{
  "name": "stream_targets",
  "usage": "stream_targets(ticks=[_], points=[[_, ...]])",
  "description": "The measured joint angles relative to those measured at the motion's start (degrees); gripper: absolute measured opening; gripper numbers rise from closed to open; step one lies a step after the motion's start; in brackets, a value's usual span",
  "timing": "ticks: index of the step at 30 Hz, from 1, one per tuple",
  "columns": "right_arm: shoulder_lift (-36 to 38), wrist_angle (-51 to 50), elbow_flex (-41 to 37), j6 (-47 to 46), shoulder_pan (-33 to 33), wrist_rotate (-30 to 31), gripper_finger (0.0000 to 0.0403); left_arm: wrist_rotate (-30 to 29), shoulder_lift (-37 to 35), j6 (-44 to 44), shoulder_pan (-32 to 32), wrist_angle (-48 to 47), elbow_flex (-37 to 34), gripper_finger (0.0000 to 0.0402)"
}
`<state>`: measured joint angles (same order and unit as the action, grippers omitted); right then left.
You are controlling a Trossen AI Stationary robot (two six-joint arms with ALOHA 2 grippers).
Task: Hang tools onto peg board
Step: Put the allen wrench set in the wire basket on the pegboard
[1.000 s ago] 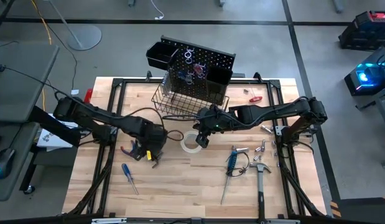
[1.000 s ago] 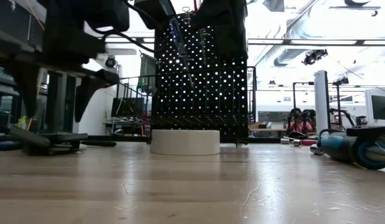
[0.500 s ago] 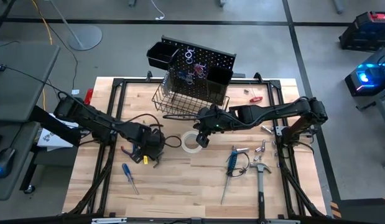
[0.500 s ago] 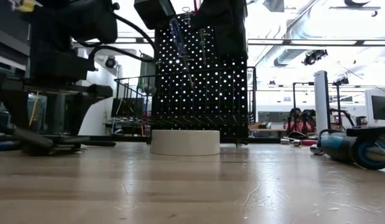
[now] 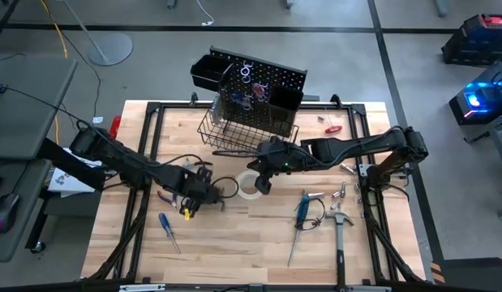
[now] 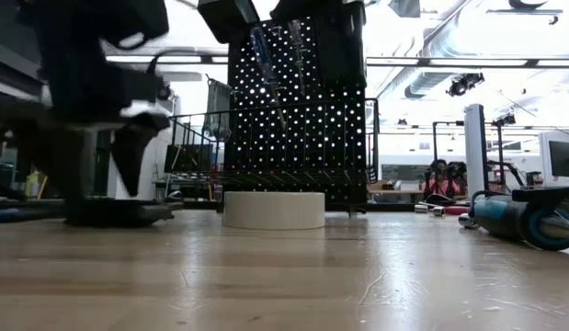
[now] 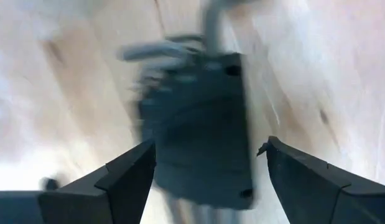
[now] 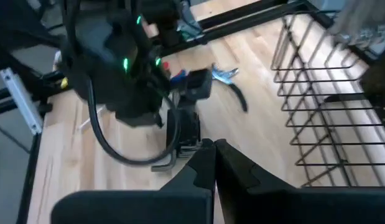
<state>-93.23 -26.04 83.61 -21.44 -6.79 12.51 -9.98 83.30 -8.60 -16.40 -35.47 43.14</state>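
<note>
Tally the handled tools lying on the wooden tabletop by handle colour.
Blue: 2 (short blue screwdriver, long blue screwdriver)
Red: 2 (red pliers, small red-handled tool)
Black: 2 (hammer, black-handled pliers)
Total: 6

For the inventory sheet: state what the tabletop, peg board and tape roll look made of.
Tabletop: pale wood planks, visible grain, slight sheen. Peg board: black perforated panel, probably painted metal or plastic. Tape roll: matte white ring, likely paper or cloth tape.

A dark flat object in the left wrist view is too blurred to identify
</note>
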Motion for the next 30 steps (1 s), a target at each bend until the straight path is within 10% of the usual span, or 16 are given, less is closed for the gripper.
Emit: stream_targets(ticks=[25,30], points=[[-0.3,-0.8,0.0,-3.5,0.4,-2.8,0.0000,-12.7,10.2,12.6,-1.6,16.1,-3.4,0.0281],[-0.3,-0.8,0.0,-4.0,0.3,-4.2,0.0000,-20.1,10.7,17.0,-2.7,15.4,-3.7,0.0193]])
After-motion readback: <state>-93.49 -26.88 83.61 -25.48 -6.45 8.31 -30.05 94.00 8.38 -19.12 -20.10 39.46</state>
